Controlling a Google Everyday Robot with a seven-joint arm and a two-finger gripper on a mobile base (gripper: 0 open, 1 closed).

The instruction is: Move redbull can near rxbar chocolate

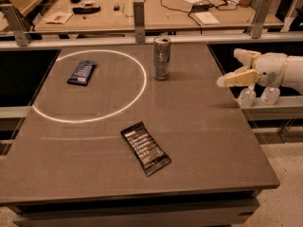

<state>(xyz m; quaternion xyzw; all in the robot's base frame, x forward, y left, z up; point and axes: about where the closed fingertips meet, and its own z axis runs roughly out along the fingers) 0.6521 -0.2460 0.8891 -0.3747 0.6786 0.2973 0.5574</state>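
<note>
The redbull can [161, 58], slim and silver-grey, stands upright at the far middle of the grey table [218, 145]. The rxbar chocolate [145, 147], a flat black bar with white text, lies near the front middle, well apart from the can. My gripper [228, 68] hovers over the table's right edge, to the right of the can and about level with it. It is open and empty, with its fingers pointing left toward the can.
A dark blue wrapped bar [82, 72] lies at the far left inside a white circle [90, 119] marked on the table. A rail with metal posts [138, 14] runs behind the table. A cluttered bench [189, 6] stands beyond it.
</note>
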